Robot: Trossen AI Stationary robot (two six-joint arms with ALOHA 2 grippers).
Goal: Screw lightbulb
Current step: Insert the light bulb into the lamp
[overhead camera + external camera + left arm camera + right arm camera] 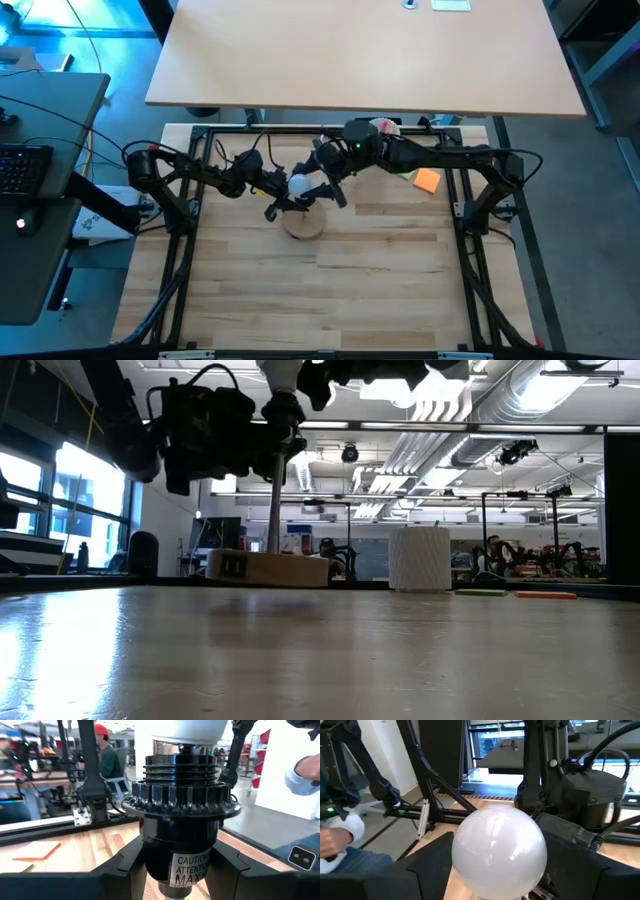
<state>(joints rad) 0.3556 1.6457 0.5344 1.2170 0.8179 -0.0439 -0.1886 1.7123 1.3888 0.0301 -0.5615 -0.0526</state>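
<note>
A white lightbulb (497,847) stands upright in the mouth of a black ribbed lamp socket (182,800). The socket tops a thin rod (273,500) that rises from a wooden disc (303,224) lying on the table. My left gripper (280,200) reaches in from the table's left and is shut on the socket. My right gripper (312,190) reaches in from the right and is shut on the bulb's globe (298,184). The bulb's screw base shows partly above the socket. My left gripper pinches the socket's lower body (186,865), below the ribbed collar, between its two fingers (125,865). The fingers come in level from the table's left. The socket stands upright on its rod, above the wooden disc. My right gripper holds the bulb's round white globe (470,850) between its two fingers (427,865), one on each side. The fingers come nearly level from the table's right and far side. The bulb stands upright, its lower end (190,742) in the socket's mouth.
A white ribbed cup (419,558) with pink contents stands at the table's far side, with an orange sheet (427,180) and a green piece (405,173) to its right. People show beyond the table: a sleeve (305,770), a hand (335,840).
</note>
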